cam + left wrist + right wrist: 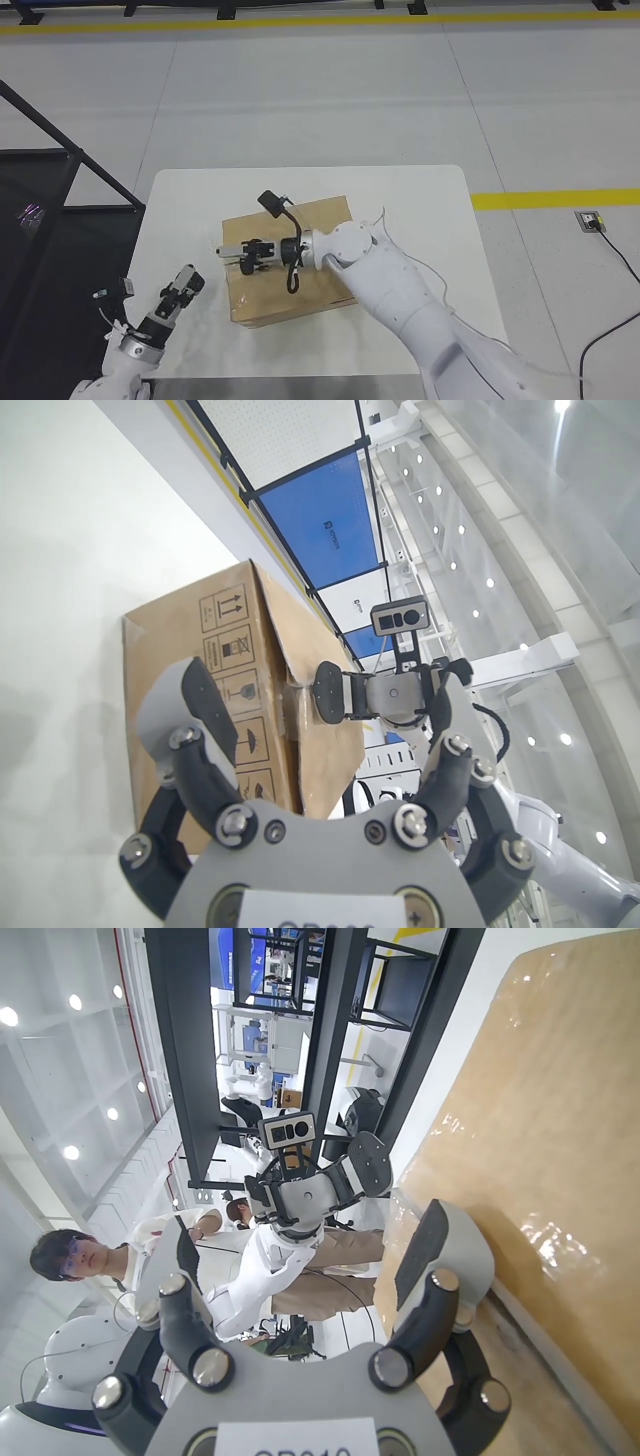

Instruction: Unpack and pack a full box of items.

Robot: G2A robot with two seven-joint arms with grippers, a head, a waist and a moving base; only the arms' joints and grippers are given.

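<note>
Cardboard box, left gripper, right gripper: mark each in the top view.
cardboard box (325,213): top view, bare top face near the far edge.
left gripper (188,280): top view, between its open fingers, beside the box.
right gripper (232,253): top view, between its fingers, over the box top.

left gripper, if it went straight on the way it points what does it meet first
Most likely the right gripper, at its open fingers. I see the box behind it, though depth is hard to judge.
</note>
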